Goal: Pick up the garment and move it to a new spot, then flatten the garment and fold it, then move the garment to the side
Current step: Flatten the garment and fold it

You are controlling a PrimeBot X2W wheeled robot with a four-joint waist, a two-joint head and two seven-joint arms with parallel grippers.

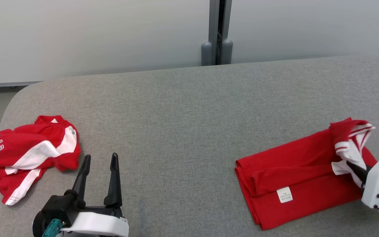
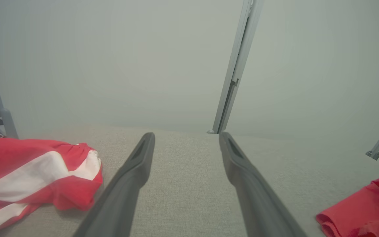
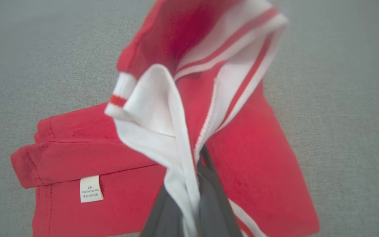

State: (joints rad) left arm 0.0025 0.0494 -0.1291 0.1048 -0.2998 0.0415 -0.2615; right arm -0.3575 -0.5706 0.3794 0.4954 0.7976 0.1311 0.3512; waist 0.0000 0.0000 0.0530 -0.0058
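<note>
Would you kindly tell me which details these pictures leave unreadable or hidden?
- Care label on the folded red garment: print too small, head and right wrist views.
- Lettering on the crumpled garment: cut off by the head view's left edge and broken by creases.
- Fingertips of the right gripper: covered by the white fabric it pinches, right wrist view.

The garment (image 1: 294,171) is red with white striped trim (image 1: 357,133), its label (image 1: 284,194) white, the table (image 1: 176,115) grey.

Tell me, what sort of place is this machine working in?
Probably a lab or test room: a wide grey fabric-covered table, bare pale wall panels with a metal post, a folded red garment and a crumpled red garment.
</note>
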